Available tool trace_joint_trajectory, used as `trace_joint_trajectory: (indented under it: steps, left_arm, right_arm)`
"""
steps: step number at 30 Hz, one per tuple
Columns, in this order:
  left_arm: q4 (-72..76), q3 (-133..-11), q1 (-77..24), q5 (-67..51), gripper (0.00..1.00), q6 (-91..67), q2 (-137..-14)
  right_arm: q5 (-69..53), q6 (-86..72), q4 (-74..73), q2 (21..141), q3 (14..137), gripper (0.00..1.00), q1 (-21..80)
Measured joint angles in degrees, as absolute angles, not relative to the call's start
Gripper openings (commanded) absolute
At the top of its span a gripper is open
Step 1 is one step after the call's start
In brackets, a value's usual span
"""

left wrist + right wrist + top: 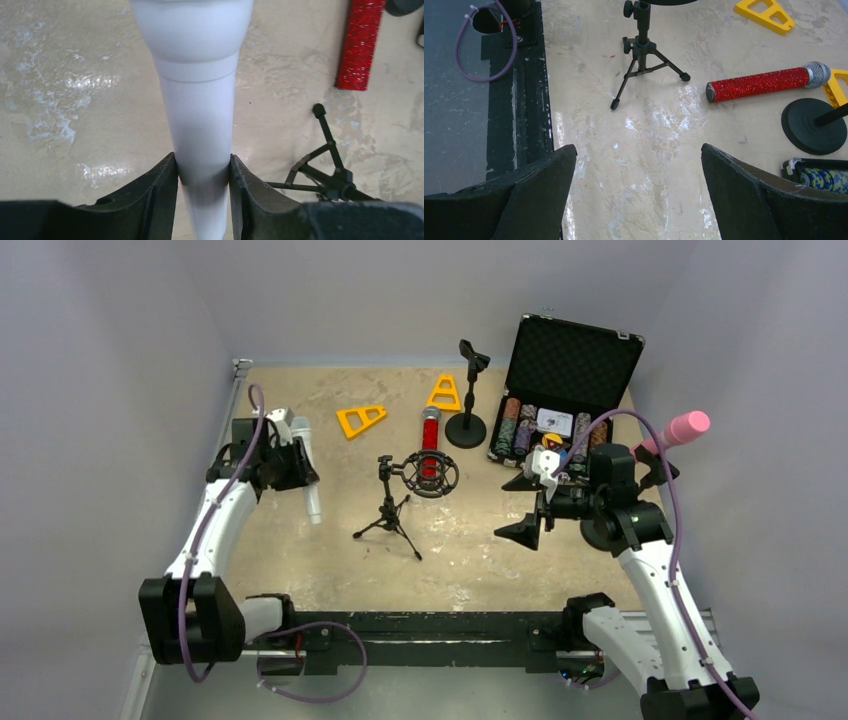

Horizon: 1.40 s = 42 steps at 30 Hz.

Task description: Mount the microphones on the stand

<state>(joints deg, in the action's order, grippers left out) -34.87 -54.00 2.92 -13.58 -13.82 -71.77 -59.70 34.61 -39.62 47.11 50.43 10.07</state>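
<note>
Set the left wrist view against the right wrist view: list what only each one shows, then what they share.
Left wrist only: the white microphone, clamped between the left fingers.
Right wrist only: the right fingers spread wide with nothing between them, a yellow triangle, the round-base stand, the chip case at the edge, and a purple cable.
Both: the red microphone lying on the table, and the tripod stand.

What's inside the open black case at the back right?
Rows of poker chips and a white card in the case; the right arm hides its near right part.
</note>
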Motion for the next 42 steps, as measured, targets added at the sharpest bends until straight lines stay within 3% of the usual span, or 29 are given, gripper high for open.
trace_joint_trajectory:
  steps: [10, 20, 33, 42]
  left_arm:
    - [-26.81, -46.68, -2.04, -22.48, 0.0, -10.68, -50.11]
    - [-20.45, -46.17, -5.1, -30.41, 0.0, -9.17, -34.74]
    - [-20.6, -58.08, -8.47, -42.87, 0.0, -9.47, -32.6]
    - [-20.43, -59.46, -12.6, -46.04, 0.0, -10.31, -33.43]
  right_arm:
    - [-59.79, 37.67, -41.5, 47.86, 50.5, 0.98, 10.07]
    - [-60.23, 53.93, -56.88, 49.52, 55.83, 0.99, 10.07]
    - [-61.71, 65.19, -66.96, 50.63, 60.47, 0.99, 10.07]
    - [-62.7, 66.11, -67.94, 50.61, 61.06, 0.99, 10.07]
